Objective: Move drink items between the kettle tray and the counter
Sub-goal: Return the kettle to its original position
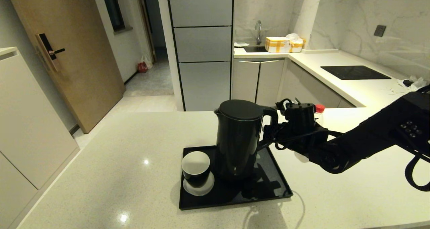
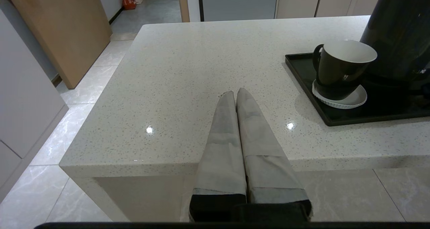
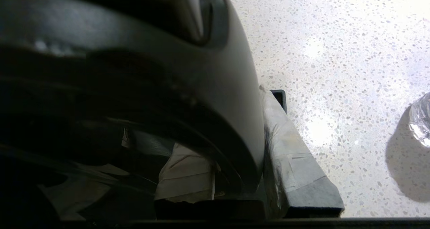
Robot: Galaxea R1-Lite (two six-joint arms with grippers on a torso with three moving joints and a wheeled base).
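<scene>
The glossy black kettle (image 1: pixel 237 138) stands upright on the black tray (image 1: pixel 268 192), which lies on the pale speckled counter (image 1: pixel 117 162). My right gripper (image 1: pixel 271 133) reaches in from the right and is shut on the kettle's loop handle (image 3: pixel 215 98), one finger inside the loop and one outside. The water bottle shows only its red cap (image 1: pixel 319 108) behind that gripper, and a clear edge (image 3: pixel 421 123) on the counter. My left gripper (image 2: pixel 234 94) hovers shut and empty over the counter's near edge, left of the tray (image 2: pixel 312 98). The kettle base disc is hidden.
A black cup with white inside (image 1: pixel 196 168) sits on a white saucer in the tray's left part, close to the kettle. A black cooktop panel (image 1: pixel 354 72) lies in the far right worktop. Yellow-taped boxes (image 1: pixel 284 44) stand by the sink. The counter drops off at its left edge.
</scene>
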